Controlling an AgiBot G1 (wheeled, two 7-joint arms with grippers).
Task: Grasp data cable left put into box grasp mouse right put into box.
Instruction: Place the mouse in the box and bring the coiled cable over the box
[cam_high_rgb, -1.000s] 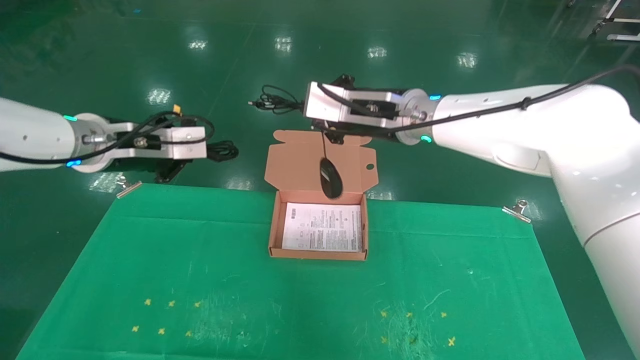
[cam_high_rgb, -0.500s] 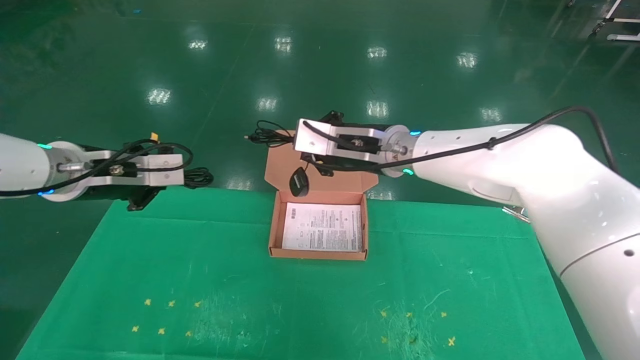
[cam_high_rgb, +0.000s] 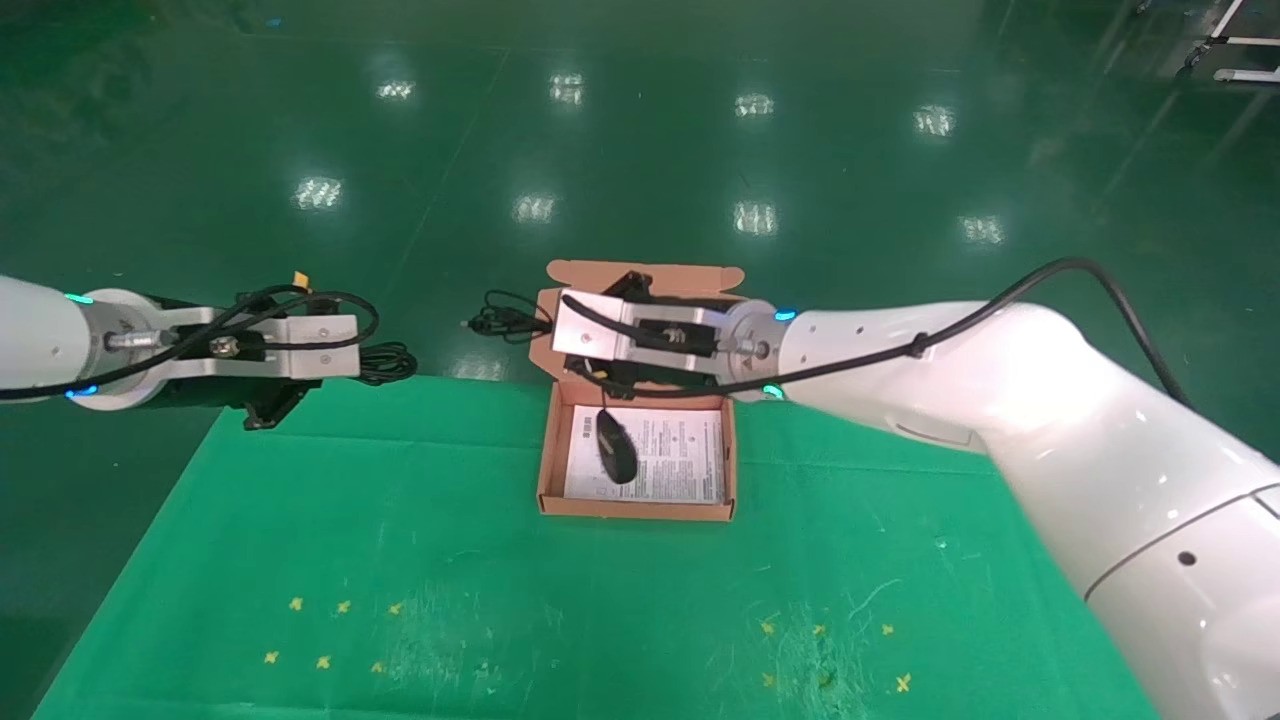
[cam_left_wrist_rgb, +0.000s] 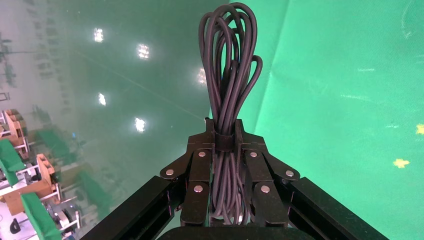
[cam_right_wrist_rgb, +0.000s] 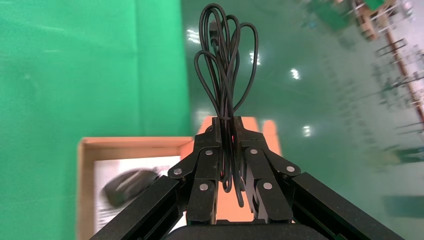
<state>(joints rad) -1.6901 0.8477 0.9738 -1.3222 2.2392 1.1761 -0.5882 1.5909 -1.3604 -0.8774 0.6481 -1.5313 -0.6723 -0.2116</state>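
Right gripper (cam_right_wrist_rgb: 230, 150) pinches the mouse's cord (cam_right_wrist_rgb: 226, 65) — mouse (cam_high_rgb: 617, 446) dangles, perhaps touching the box (cam_high_rgb: 640, 508); left gripper (cam_left_wrist_rgb: 226, 150), at nine o'clock, clamps the data cable (cam_left_wrist_rgb: 230, 65).

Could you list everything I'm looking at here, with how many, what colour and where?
box: one, salmon-orange, open, at the far middle of the cloth, lid flap up behind it.
printed sheet: one, white, lying flat inside the box.
mouse: one, black, hanging by its cord over the sheet in the box.
mouse cord: one, black, looped, pinched in the right gripper.
data cable: one, black, bundled loops, pinched in the left gripper.
table cloth: one, green, with small yellow crosses near the front.
clip: one, metal, far right edge of the cloth.
left gripper: one, black, at the cloth's far left corner.
right gripper: one, black, above the box's far edge.
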